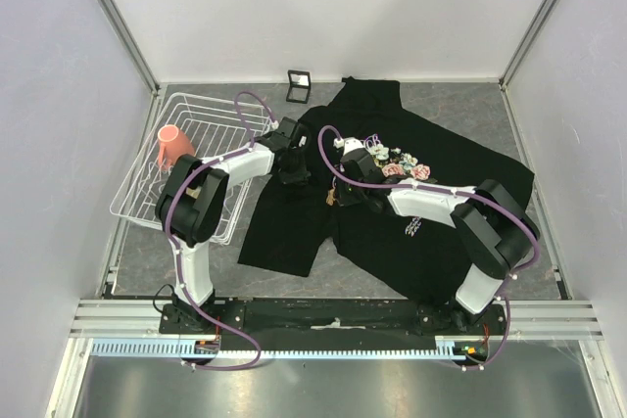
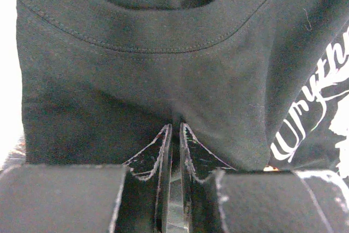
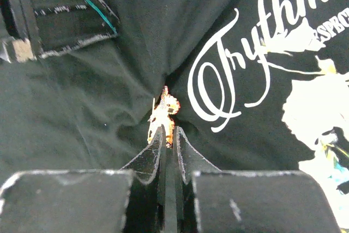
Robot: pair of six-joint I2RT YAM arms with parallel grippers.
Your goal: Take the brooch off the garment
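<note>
Top view first: black shirt [image 1: 460, 168] spread flat on the grey table [image 1: 509, 110], covering most of the middle and right. Bare table only at 11 o'clock and 1 to 3 o'clock of the shirt, plus a strip at 6 to 8 o'clock along the near rail, so not much open room. At 9 o'clock, a white wire basket [image 1: 206, 97] with a pink cup [image 1: 174, 147] inside, right rim just beside the shirt's edge. At 11 o'clock, a small black frame [image 1: 299, 86] near the back wall, apart from the shirt.

Both arms bent inward over the shirt's left half. Left gripper [image 1: 294, 175] at 10 o'clock of the right gripper [image 1: 336, 195], the 2 near each other, not touching. Brooch [image 1: 330, 198] barely a speck from up here, at 8 o'clock of the flower print [image 1: 404, 165].

Wrist cams fill in the rest. Right wrist: right gripper [image 3: 169, 133] pressed together on the lower end of the tiny red-orange brooch [image 3: 165, 110], fabric puckered around it, white lettering [image 3: 234, 75] at 3 o'clock, part of the left gripper up at 10 o'clock. Left wrist: left gripper [image 2: 174, 129] squeezed almost closed on a fold of shirt [image 2: 136, 80] right below the stitched collar seam [image 2: 163, 47], lettering at 4 o'clock. Collar seam only clear in that view; brooch detail only in the right wrist one.
</note>
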